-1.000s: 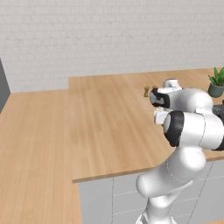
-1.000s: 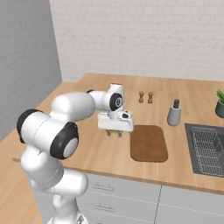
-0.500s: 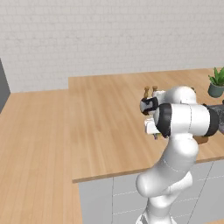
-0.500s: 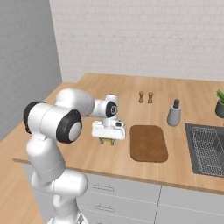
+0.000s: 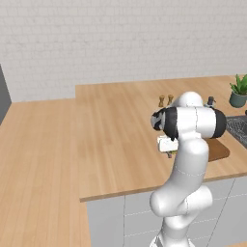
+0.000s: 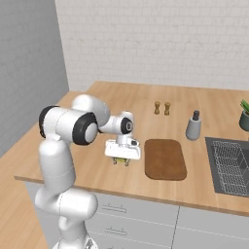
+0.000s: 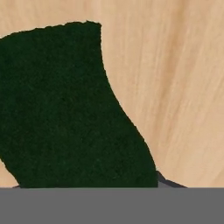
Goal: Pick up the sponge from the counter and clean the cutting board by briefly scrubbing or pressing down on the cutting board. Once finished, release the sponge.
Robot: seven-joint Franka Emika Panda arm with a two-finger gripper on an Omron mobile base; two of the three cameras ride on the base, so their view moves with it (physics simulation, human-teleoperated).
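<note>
Jaws of mine [image 6: 121, 162] point down and grip the sponge [image 7: 65, 109], low over the counter [image 6: 97, 126]. Just beside it, on the sink side, lies the cutting board [image 6: 165, 158].

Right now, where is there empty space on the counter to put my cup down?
The widest bare wood of the counter lies at the wall side, left of the two small shakers. Another free strip runs between the cutting board and the sink. It is crowded left of the board, where the end effector hangs low over the sponge.
</note>
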